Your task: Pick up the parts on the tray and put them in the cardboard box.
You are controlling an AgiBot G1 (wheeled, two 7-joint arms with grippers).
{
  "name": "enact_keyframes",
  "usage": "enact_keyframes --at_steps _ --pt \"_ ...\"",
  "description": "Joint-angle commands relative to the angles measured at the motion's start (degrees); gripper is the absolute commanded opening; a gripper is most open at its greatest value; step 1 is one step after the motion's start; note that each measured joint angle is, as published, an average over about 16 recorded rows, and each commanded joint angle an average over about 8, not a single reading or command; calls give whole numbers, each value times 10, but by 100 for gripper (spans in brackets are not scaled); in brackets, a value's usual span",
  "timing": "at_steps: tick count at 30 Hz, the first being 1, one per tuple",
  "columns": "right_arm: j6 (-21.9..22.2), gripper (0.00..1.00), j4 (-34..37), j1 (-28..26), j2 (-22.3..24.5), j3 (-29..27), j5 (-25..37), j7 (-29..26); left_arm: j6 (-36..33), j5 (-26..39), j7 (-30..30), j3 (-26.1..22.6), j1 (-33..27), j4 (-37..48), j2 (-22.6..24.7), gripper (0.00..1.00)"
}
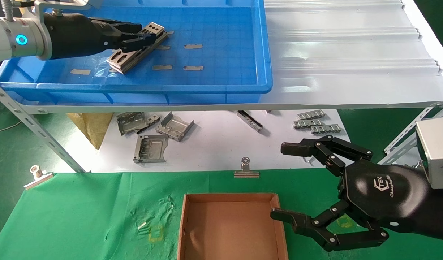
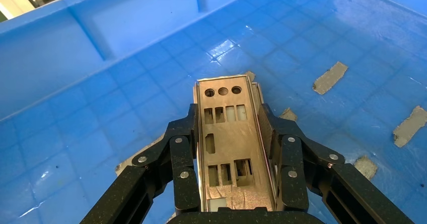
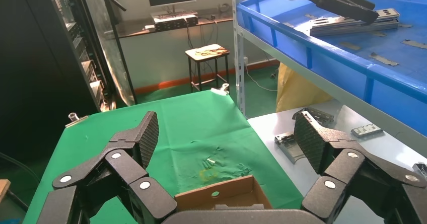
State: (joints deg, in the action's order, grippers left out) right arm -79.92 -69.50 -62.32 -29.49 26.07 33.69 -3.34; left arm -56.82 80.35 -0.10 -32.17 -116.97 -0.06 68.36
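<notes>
The blue tray (image 1: 225, 54) sits on the upper shelf at the left. A small stack of silvery punched plates (image 1: 133, 56) lies slantwise on its floor. My left gripper (image 1: 136, 36) reaches into the tray from the left and is shut on the top plate. In the left wrist view (image 2: 227, 114) both pads press against the long edges of that plate (image 2: 229, 143). The brown cardboard box (image 1: 228, 198) stands empty on the green cloth at the front. My right gripper (image 1: 283, 181) is open and empty, hovering by the box's right wall; it also shows in the right wrist view (image 3: 227, 133).
Bent grey brackets (image 1: 151, 148) and linked metal strips (image 1: 317, 124) lie on the white lower surface under the shelf. Binder clips (image 1: 246, 169) hold the green cloth. A white corrugated sheet (image 1: 351, 54) lies right of the tray. A slanted shelf strut (image 1: 33, 122) stands at the left.
</notes>
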Motion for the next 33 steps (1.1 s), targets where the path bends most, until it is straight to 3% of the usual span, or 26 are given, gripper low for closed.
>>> enact_keyframes --at_steps 1,21,33 --pt "0 100 0 0 0 0 0 0 1 0 1 0 0 0 0 0" --pt "0 100 0 0 0 0 0 0 -31 -10 -2 7 -8 -5 -7 0" --pt "0 100 0 0 0 0 0 0 -181 -45 30 29 -9 -41 -37 0"
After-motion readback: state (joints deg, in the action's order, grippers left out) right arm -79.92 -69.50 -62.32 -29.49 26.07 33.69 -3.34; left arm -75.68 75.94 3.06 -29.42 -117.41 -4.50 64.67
